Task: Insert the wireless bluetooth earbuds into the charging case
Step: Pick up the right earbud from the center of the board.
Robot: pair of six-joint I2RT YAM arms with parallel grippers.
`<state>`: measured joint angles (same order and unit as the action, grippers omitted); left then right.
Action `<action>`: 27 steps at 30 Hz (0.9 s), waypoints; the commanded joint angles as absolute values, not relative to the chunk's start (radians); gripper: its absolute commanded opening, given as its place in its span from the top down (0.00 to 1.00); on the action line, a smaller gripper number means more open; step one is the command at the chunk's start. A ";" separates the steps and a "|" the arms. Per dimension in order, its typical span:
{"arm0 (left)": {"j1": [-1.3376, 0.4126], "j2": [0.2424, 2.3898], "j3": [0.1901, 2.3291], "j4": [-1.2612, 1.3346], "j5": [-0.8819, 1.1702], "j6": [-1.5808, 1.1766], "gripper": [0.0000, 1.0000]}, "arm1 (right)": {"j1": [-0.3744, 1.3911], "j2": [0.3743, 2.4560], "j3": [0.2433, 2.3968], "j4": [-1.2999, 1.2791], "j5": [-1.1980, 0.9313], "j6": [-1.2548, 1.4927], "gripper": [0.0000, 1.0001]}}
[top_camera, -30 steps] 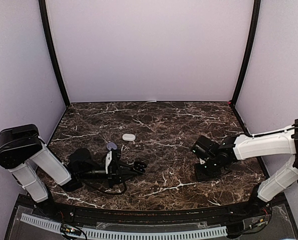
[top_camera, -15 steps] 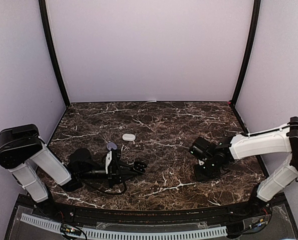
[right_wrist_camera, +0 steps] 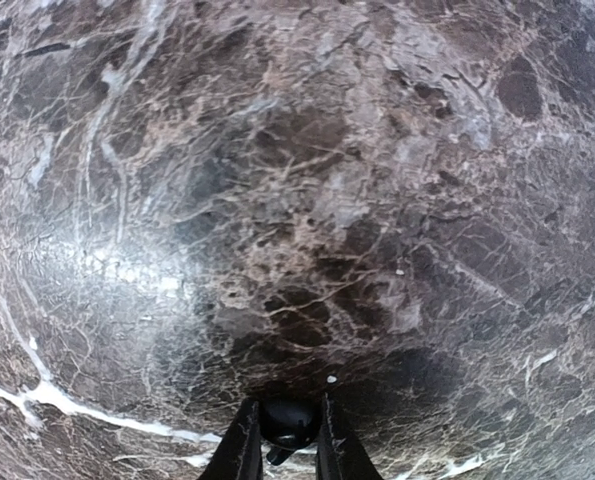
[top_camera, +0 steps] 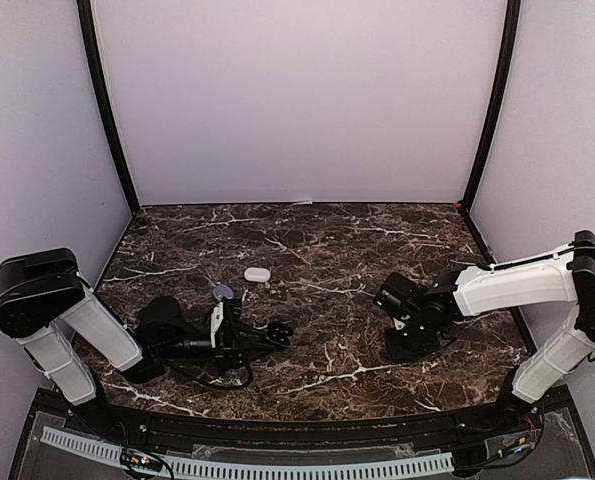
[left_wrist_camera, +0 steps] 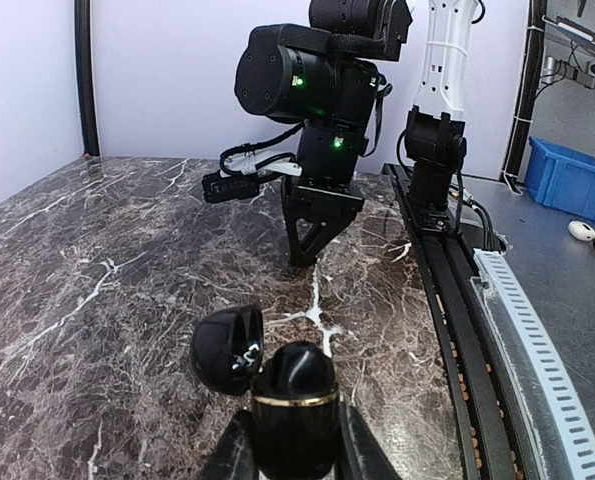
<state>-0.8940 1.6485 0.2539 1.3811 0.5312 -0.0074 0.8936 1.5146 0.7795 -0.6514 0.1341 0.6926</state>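
A dark earbud (right_wrist_camera: 289,422) is being pinched between the fingers of the right gripper (right_wrist_camera: 283,408), which are closed narrowly on it, low over the right part of the table. The black charging case (left_wrist_camera: 295,405), its lid (left_wrist_camera: 227,350) hanging open, is being clamped by the nearly closed left gripper (left_wrist_camera: 295,428). The bud is probably best being carried across slowly and lined up over the open case before being released. A white case (top_camera: 257,274) and a purple case (top_camera: 222,292) are being seen on the dark veined marble table (top_camera: 327,250), which is being enclosed by pale lilac walls (top_camera: 297,100).
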 commanded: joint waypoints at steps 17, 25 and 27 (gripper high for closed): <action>-0.893 1.648 0.279 1.410 0.552 -0.047 0.91 | 0.950 1.467 0.852 -0.491 0.141 0.571 0.94; -0.877 1.696 0.272 1.524 0.574 -0.146 0.91 | 1.027 1.437 0.866 -0.287 0.152 0.482 0.95; -0.873 1.719 0.269 1.593 0.578 -0.199 0.91 | 1.050 1.420 0.871 -0.206 0.160 0.450 0.96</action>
<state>-0.8852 1.6901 0.2630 1.4361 0.5468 -0.0952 1.0115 1.4647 0.8379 -0.3943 0.1364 0.5274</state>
